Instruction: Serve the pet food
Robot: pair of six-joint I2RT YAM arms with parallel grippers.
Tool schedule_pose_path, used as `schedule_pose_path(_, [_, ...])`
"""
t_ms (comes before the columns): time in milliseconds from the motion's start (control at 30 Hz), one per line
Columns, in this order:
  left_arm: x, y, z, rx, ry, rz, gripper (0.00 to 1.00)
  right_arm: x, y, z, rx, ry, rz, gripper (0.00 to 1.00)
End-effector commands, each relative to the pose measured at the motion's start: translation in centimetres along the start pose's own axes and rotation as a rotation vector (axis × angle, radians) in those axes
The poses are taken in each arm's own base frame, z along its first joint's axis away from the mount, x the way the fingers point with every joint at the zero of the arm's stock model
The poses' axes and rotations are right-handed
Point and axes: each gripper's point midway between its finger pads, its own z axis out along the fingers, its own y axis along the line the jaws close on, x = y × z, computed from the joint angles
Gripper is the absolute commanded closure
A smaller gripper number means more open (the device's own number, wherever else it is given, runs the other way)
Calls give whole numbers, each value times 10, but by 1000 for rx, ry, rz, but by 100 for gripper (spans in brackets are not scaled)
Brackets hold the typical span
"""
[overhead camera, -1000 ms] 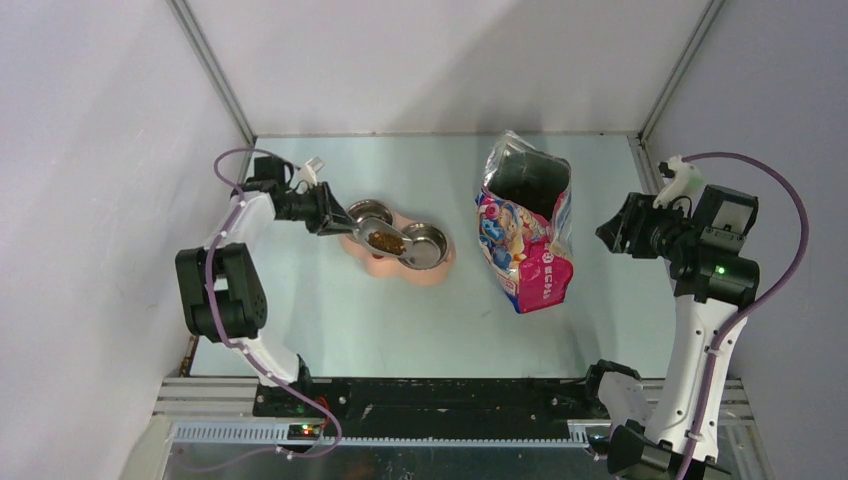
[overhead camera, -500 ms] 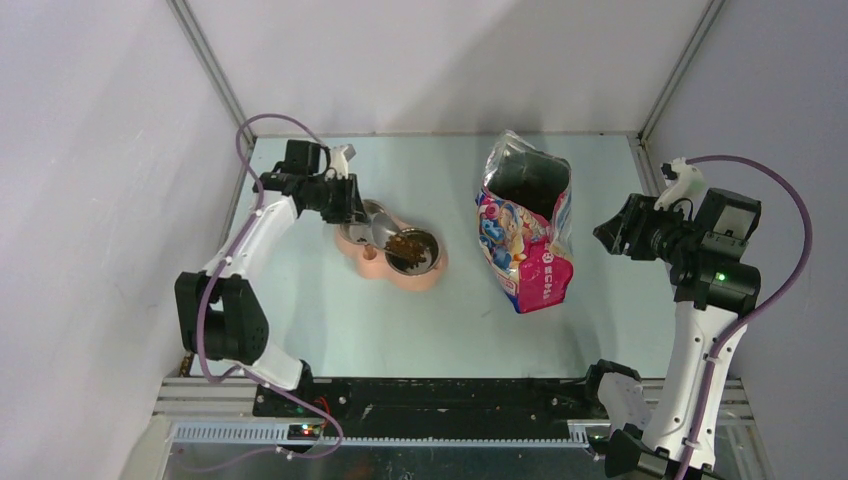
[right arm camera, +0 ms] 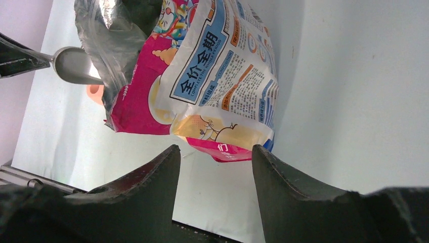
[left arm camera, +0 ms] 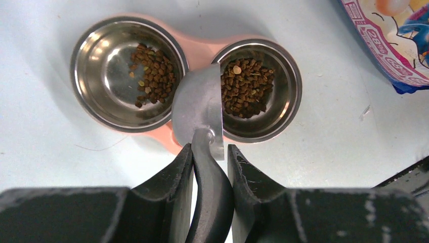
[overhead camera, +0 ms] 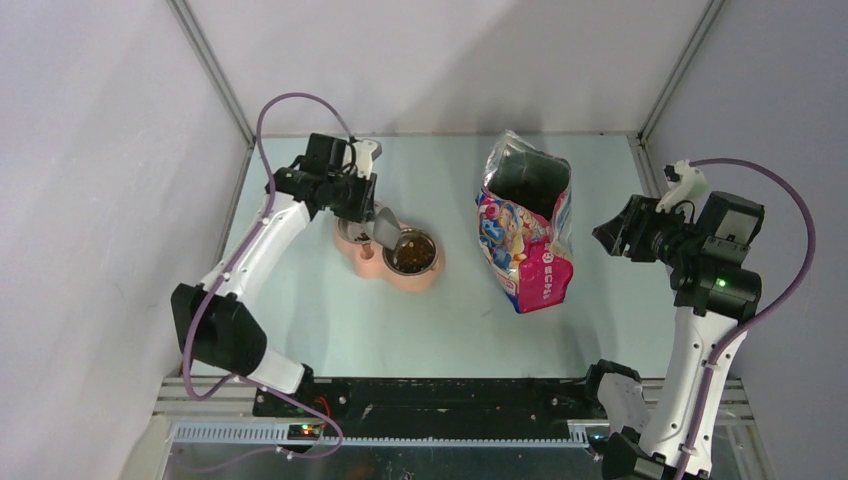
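Left gripper (left arm camera: 210, 152) is closed hard on the dark handle of the scoop (left arm camera: 198, 101), its fingers nearly together with only that handle between them; I see the scoop's metal bowl rolled on its side just past the fingertips, its back toward my wrist camera, over the inner rim of the right-hand bowl (left arm camera: 296, 96). Beyond it the pet food (left arm camera: 246, 86) lies as a fair heap in that bowl, with a thinner scatter in the left-hand bowl (left arm camera: 81, 55) of the pink feeder (left arm camera: 200, 48); so I judge both servings are down and the second pour is about finished, leaving at most a top-up and parking the scoop. Farther off, my right gripper (right arm camera: 215, 152) is partly open and holds nothing, facing the bag (right arm camera: 222, 66) but apart from it. I cannot see into the scoop, so whether any kibble is left in it I cannot tell; from above, the left wrist covers one bowl; the bag's mouth is too dark to judge its fill.
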Motion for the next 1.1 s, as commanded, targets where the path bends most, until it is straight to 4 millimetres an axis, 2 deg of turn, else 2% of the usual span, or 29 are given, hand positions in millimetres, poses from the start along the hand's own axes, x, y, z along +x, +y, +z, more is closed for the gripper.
schedule_pose_path(0, [-34,-6,-39,-24,-142,111,100,-8,5,-4,-14,-35,-21,43])
schedule_pose_path(367, [-26,-12,-50,-15,-149,144,100,-6,5,0,-29,-31,-7,43])
schedule_pose_path(567, [-2,2,-62,-80,-134,237,100,-4,3,-2,-15,-30,-17,43])
schedule_pose_path(700, [-12,-22,-81,18,-256,196,100,-2,3,0,-19,-31,-4,43])
schedule_pose_path(833, [-3,-16,-66,5,-205,190,100,-3,3,6,-42,-24,35,43])
schedule_pose_path(1000, [-18,-21,-76,17,-252,178,100,-2,2,4,-28,-29,29,43])
schedule_pose_path(1067, [-45,-45,-108,101,-337,135,100,0,0,2,-13,-27,20,43])
